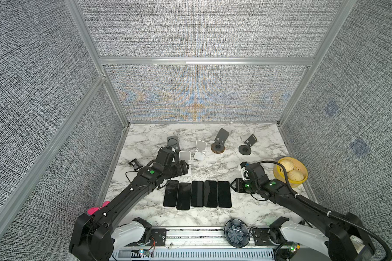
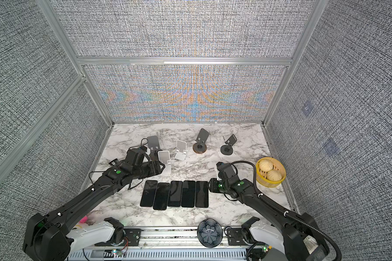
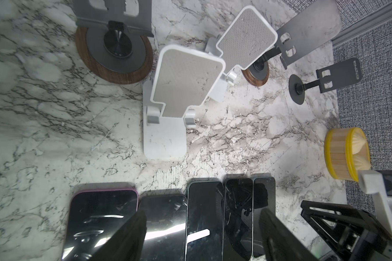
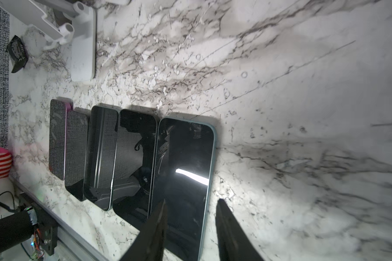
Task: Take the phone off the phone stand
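Note:
Several dark phones (image 1: 197,195) lie flat, side by side, in a row at the middle of the marble table. Behind them stand several phone stands, none with a phone on it: two white ones (image 1: 185,157) (image 1: 200,151), a grey one (image 1: 173,142), and two dark ones (image 1: 220,141) (image 1: 247,144). My left gripper (image 3: 201,211) is open, hovering over the left part of the row beside the nearer white stand (image 3: 165,117). My right gripper (image 4: 191,201) is open, astride the outer long edge of the rightmost, teal-edged phone (image 4: 183,162), holding nothing.
A yellow basket with buns (image 1: 301,178) sits at the right edge. At the front rail there is a dark ribbed bowl (image 1: 237,231). A small black part (image 1: 134,164) lies at the left, with a pink object (image 1: 93,210) by the left arm. Fabric walls close in three sides.

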`<action>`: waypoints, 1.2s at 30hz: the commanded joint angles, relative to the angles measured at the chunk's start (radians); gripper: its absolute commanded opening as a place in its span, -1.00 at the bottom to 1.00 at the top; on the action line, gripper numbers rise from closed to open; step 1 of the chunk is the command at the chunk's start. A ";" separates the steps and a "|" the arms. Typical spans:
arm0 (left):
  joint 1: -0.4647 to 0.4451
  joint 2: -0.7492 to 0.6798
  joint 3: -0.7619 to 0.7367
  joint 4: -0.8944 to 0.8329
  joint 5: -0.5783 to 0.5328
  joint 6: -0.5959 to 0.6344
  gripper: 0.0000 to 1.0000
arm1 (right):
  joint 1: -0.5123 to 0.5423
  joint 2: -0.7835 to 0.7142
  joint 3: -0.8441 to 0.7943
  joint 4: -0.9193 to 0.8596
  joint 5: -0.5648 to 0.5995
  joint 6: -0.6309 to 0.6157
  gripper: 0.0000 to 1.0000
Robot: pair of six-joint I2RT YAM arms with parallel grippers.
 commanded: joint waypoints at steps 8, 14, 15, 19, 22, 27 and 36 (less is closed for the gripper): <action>0.087 -0.016 0.002 0.098 0.044 -0.034 0.64 | -0.035 -0.009 0.128 -0.135 0.207 -0.193 0.49; 0.106 -0.041 -0.004 0.150 -0.042 0.026 0.68 | -0.094 -0.026 0.121 -0.042 0.347 -0.257 0.93; 0.114 -0.054 -0.008 0.149 -0.082 0.051 0.72 | -0.107 -0.031 0.107 -0.013 0.357 -0.270 0.98; 0.148 -0.105 -0.043 0.144 -0.305 0.163 0.97 | -0.154 -0.041 0.033 0.148 0.403 -0.326 0.98; 0.188 -0.110 -0.091 0.187 -0.425 0.240 0.97 | -0.167 -0.031 -0.024 0.263 0.463 -0.383 0.98; 0.248 -0.110 -0.137 0.260 -0.513 0.311 0.97 | -0.204 -0.027 -0.007 0.249 0.489 -0.494 0.98; 0.347 -0.013 -0.225 0.506 -0.648 0.488 0.97 | -0.256 0.022 -0.145 0.503 0.582 -0.593 0.98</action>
